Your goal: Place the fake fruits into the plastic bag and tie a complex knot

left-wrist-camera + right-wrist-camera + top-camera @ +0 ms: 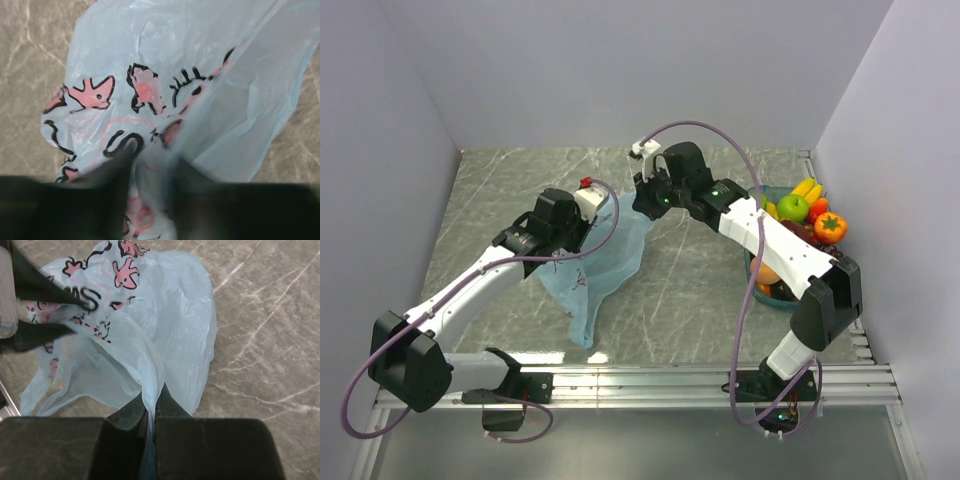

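The thin light-blue plastic bag (605,265) (150,75) (165,315), printed in pink and black, hangs from the right gripper above the grey marbled surface (690,280) between the two arms. The left gripper (592,232) (152,155) (82,315) is closing on a fold at the printed part. The right gripper (645,205) (151,405), jaws together, pinches bunched film at the bag's far right corner. The glossy fake fruits (800,215) sit heaped together in a teal tray (775,300) at right.
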Controlling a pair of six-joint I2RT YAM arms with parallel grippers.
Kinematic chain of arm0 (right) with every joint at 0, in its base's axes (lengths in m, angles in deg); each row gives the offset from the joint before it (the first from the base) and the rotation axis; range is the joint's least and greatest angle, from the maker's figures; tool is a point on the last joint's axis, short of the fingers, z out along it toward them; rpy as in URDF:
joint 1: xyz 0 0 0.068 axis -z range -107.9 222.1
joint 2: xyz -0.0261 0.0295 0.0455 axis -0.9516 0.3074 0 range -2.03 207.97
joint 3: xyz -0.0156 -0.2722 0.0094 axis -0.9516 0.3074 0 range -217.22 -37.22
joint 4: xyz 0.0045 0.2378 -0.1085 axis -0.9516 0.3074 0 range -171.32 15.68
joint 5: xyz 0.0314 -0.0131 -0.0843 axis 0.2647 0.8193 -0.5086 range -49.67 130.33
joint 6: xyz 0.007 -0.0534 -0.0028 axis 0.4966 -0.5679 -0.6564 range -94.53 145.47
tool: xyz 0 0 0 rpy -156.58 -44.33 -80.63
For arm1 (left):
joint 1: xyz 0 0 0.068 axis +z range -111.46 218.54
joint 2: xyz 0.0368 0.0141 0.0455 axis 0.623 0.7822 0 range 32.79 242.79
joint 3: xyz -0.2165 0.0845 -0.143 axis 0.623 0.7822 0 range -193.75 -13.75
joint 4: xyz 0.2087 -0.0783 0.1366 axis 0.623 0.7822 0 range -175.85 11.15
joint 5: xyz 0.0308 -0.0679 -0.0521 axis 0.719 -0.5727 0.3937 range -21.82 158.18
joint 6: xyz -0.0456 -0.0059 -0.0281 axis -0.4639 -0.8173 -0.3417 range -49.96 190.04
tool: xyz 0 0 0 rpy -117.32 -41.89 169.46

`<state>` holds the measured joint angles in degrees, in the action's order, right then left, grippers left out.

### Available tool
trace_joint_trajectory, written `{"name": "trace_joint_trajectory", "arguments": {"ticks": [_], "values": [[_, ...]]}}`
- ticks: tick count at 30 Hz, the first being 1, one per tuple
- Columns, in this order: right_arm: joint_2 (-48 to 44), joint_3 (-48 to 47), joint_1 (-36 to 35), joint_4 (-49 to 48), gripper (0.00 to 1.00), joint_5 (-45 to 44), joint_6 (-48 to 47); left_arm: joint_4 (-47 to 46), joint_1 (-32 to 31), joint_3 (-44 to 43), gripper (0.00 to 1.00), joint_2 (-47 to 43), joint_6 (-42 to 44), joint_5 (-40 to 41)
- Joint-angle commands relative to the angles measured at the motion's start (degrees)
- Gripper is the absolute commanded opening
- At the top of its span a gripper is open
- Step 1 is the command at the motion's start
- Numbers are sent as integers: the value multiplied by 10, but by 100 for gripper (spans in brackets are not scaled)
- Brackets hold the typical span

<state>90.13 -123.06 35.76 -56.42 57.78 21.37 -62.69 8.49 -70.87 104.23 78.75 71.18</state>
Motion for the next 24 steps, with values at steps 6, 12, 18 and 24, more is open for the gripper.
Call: {"name": "trace_joint_trajectory", "arguments": {"ticks": [6,12,18,24], "values": [[54,-74,10,-68,0,-31,6,69,-1,-98,1,39,-193,-36],[77,-128,34,-82,54,-14,39,129,-1,-150,1,56,-380,-34],[-9,-94,88,-51,89,20,23,111,3,-130,1,64,-382,-53],[-125,-33,189,62,95,63,-9,89,9,-134,1,69,-339,-90]]}}
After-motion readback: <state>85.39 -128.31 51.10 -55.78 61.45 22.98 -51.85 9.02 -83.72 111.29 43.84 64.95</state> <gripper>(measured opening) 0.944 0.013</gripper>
